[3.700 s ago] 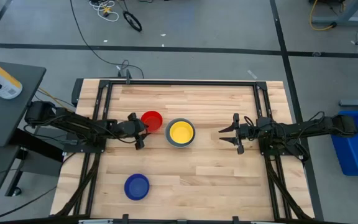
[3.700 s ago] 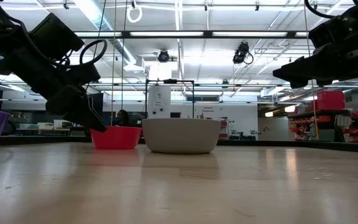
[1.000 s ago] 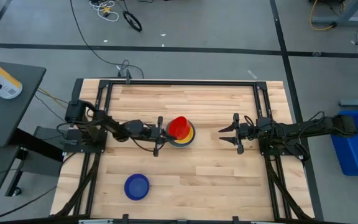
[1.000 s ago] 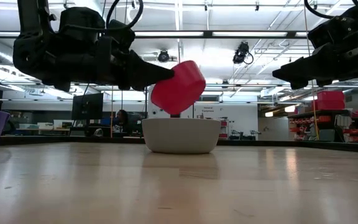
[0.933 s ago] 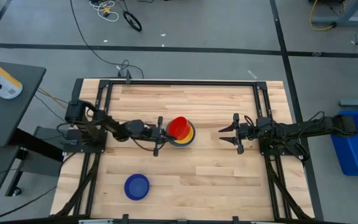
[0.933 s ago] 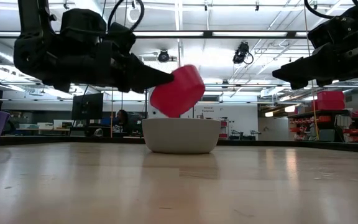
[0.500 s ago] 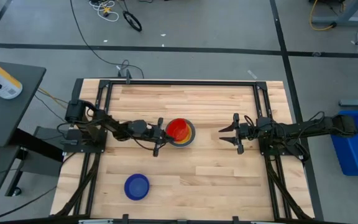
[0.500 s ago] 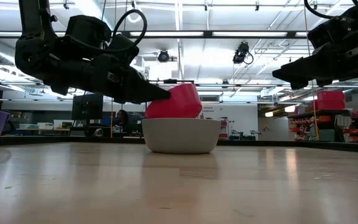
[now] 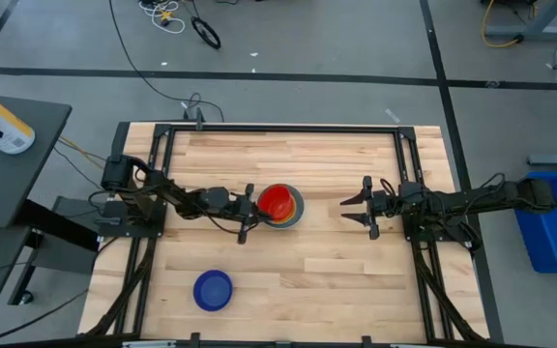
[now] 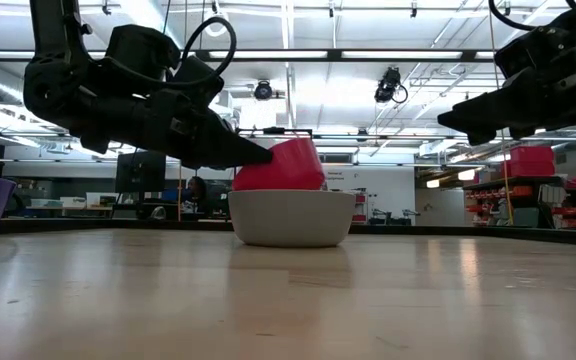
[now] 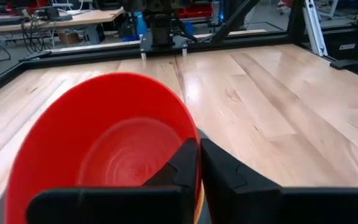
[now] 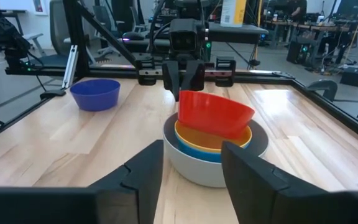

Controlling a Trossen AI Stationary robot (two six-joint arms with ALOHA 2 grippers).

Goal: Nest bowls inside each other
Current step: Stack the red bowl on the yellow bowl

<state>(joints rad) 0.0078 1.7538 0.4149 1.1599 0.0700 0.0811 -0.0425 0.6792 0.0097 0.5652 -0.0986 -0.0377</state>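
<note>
A grey bowl stands mid-table with a light blue bowl and a yellow bowl nested in it. A red bowl sits tilted on top, its lower part inside the yellow one. My left gripper reaches in from the table's left and is shut on the red bowl. My right gripper hovers open to the right of the stack, apart from it. A dark blue bowl rests on its base near the front left. My left gripper holds the red bowl's rim on the side toward the table's left edge, with one finger inside the bowl and one outside. The fingers come nearly level from the left. The held side is lower; the opposite side is raised.
Dark metal frame rails run along the table's far, left and right edges. Bare wood lies in front of the stack and to its right.
My left gripper has tipped down and sunk a little toward the stack. The red bowl, steeply tilted above the grey bowl a second ago, has come down into the yellow bowl and now sits less tilted.
</note>
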